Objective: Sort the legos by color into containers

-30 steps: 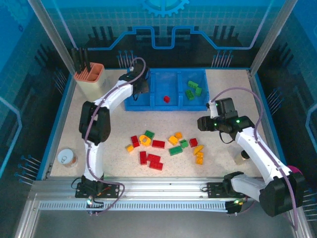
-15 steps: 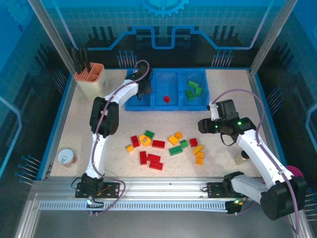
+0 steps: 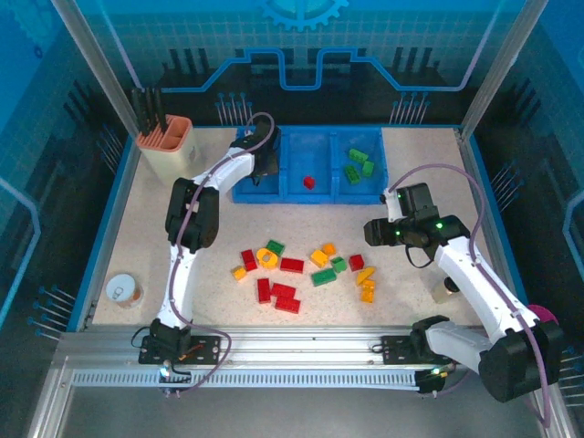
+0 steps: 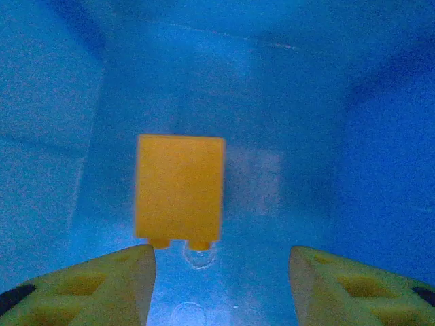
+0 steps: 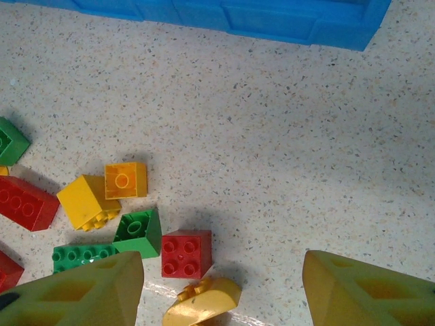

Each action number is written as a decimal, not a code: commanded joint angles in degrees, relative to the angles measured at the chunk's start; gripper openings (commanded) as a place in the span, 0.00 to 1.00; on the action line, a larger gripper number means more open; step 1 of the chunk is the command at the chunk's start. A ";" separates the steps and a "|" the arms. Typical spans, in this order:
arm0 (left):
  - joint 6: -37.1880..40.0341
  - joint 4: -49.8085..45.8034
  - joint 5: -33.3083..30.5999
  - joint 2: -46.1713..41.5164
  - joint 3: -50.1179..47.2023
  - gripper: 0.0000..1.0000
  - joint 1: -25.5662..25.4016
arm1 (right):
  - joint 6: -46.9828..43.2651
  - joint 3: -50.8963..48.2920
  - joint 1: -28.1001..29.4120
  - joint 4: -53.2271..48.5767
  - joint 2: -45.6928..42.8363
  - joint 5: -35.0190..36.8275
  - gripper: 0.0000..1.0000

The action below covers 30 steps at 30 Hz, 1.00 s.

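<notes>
Legos (image 3: 292, 265) are mostly sitting loose on the desk (image 3: 429, 164), so this sort looks like early days.

Starting at the left end effector (image 4: 221, 266): its fingers are spread wide with nothing pinched between them. It's down inside the left compartment (image 4: 299, 149) of the blue tray (image 3: 274, 193). A yellow brick (image 4: 180, 189) lies just ahead of the fingertips on that compartment's floor. It looks let go, though its studs are so close to one finger I can't say if they touch.

The middle compartment holds a single red brick (image 3: 307, 182), and the right one has a few green bricks (image 3: 356, 168).

The right end effector (image 5: 221, 272) is spread and empty too. It hovers over the right side of the pile, with a red square brick (image 5: 185, 253) and a yellow curved piece (image 5: 202, 299) right below it.

My read is that each colour has its compartment started and that's about it. The heap of reds, greens and yellows mid-desk, well apart from the tray, is the bulk of the job left.
</notes>
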 commanded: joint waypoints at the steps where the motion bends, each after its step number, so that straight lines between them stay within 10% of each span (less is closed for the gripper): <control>1: 0.99 0.45 0.82 -5.32 -2.45 0.56 0.07 | -0.04 -1.87 0.73 -0.08 -0.99 -0.88 0.65; 30: -11.79 -20.15 2.89 -75.07 -59.97 0.54 -10.07 | -0.73 -1.66 1.65 -0.03 0.22 -0.99 0.62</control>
